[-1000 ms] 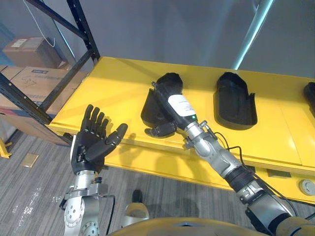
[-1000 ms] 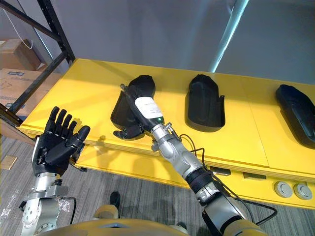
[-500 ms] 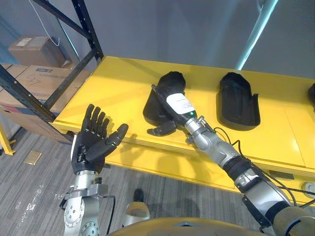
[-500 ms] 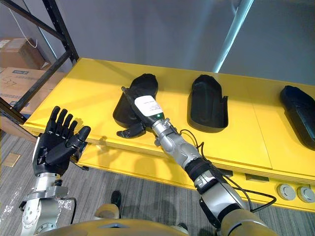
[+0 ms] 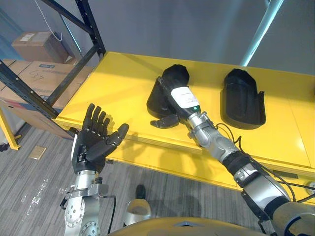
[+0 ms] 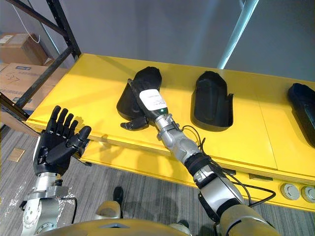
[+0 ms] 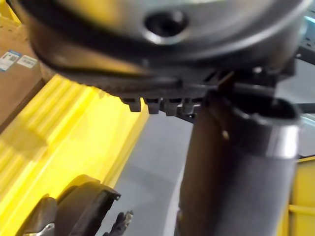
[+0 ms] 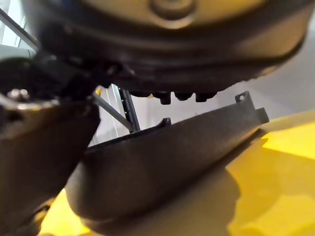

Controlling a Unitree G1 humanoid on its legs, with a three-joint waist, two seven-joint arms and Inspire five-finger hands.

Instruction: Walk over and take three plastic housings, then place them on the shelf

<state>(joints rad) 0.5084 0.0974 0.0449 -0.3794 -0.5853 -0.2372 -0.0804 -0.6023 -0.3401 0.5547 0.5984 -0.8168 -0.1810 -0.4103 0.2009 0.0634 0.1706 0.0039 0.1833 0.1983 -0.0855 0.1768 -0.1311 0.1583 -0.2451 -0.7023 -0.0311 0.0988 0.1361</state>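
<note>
The robot's right hand (image 5: 182, 100) is held just above the first housing (image 5: 155, 101), a black plastic shell resting on the yellow bench (image 5: 118, 83). Its fingers run along the shell toward its far, rounded end. They are black against black, but they are straight, not curled onto it. The thumb (image 5: 165, 121) sticks out sideways past the shell's near corner, low over the bench. In the right wrist view the shell's long side wall (image 8: 167, 157) sits directly under the palm, with its base on the yellow surface.

On the side of the right hand away from its thumb, well apart from the fingers, the second housing (image 5: 241, 96) lies hollow side up on the bench, untouched. Farther out in the same direction, the third housing (image 6: 302, 105) lies near the bench's end, cut off by the edge of the view.

The left hand (image 5: 91, 147) is held up in front of the bench's near edge, palm turned upward. Its fingers (image 5: 96, 119) are straight and spread and the thumb is angled out. It holds nothing and touches nothing. Past its fingertips lies the bare corner of the bench, and the first housing sits off its thumb side, well apart.

On the outer side of the left fingers stands a black rack (image 5: 91, 27). Cardboard boxes (image 5: 37, 78) sit behind it, above the grey floor (image 5: 34, 187).
</note>
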